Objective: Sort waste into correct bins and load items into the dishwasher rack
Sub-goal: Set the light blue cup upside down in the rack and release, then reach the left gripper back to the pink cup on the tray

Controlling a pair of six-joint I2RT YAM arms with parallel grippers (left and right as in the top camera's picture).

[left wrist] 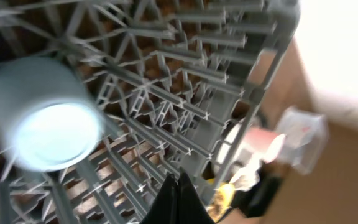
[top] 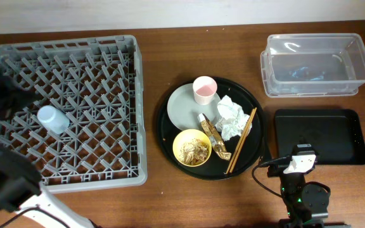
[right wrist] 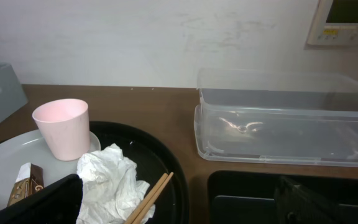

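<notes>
**Status.** The light blue cup (top: 51, 118) stands among the pegs in the left half of the dishwasher rack (top: 106, 44). The left gripper (left wrist: 179, 196) is above the rack, near the cup, clenched with nothing between its fingers. The right gripper (top: 303, 152) is spread wide and empty, at the near-left corner of the shallow black tray (top: 319, 136).

**Step in hand (judged).** The blue cup is loaded, so the next item must be fetched.

1. Raise the left gripper clear of the pegs before moving it right.
2. Release the jaws before reaching the pink cup (top: 204, 89).
3. Take the pink cup first, because it stands on the grey-white plate (top: 182, 107).
4. Remove the crumpled tissue (top: 233, 117) before the chopsticks (top: 241, 142), because the two touch.
5. Lift the gold-brown wrapper (top: 213, 136) from beside the yellow bowl (top: 177, 140) without tipping the food scraps (top: 194, 151).
6. Keep both arms apart over the round black tray (top: 160, 123).

The clear tub (top: 312, 38) sits at the far right.

**Markings.** The wrapper carries print, but it is too small to read. The wall panel (right wrist: 344, 18) has a display with no legible text.
</notes>
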